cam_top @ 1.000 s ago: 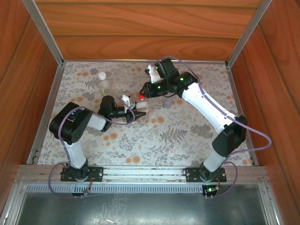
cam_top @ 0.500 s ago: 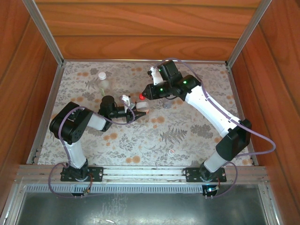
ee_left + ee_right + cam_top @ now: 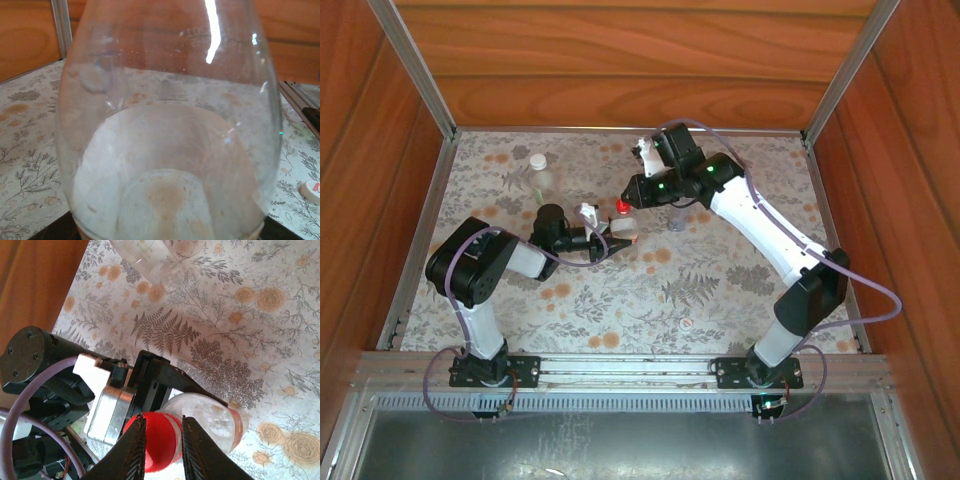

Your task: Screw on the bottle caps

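Left fingers (image 3: 159, 374) clamped on red-labelled bottle (image 3: 212, 422), bracing it against twist; right fingers (image 3: 136, 450) pinch red cap (image 3: 156, 442) seated at neck, positioned to screw down.

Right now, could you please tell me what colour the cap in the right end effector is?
Red; the cap shows best in the right wrist view.

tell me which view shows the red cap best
Right wrist: the red cap appears large, pinched by the right gripper on the bottle neck. Top external shows the cap as a tiny red dot. Left wrist looks through the bottle's clear wall.
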`<state>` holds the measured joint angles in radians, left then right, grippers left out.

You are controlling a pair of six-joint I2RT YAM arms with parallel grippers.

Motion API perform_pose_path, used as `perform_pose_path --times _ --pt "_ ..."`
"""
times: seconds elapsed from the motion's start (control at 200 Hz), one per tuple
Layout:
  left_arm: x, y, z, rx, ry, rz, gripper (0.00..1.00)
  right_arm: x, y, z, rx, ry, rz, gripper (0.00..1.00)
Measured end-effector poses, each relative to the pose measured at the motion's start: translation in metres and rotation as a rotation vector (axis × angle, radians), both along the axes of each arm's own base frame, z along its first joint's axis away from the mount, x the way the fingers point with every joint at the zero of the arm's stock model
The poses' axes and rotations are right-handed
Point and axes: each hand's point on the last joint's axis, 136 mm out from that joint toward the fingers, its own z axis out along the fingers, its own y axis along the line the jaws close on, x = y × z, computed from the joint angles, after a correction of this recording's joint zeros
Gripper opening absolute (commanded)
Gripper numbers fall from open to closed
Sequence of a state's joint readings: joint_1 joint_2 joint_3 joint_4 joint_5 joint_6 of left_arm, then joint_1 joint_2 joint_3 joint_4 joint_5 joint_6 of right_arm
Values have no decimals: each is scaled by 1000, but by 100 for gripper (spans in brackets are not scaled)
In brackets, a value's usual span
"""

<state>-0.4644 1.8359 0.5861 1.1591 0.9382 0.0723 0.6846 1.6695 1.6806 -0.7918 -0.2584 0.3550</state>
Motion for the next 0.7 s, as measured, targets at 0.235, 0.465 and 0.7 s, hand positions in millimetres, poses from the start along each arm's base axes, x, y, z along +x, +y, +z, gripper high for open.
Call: perform_pose_path --times 0.235,0.465,0.7 --pt "0 0 0 0 -2 -3 49 3 -2 -3 -4 10 -17 24" --pt "-1 0 -2 1 2 -4 49 1 -4 -1 8 2 -23 25" --pt "-1 0 -3 1 3 -8 49 -5 -9 0 17 -4 -23 25"
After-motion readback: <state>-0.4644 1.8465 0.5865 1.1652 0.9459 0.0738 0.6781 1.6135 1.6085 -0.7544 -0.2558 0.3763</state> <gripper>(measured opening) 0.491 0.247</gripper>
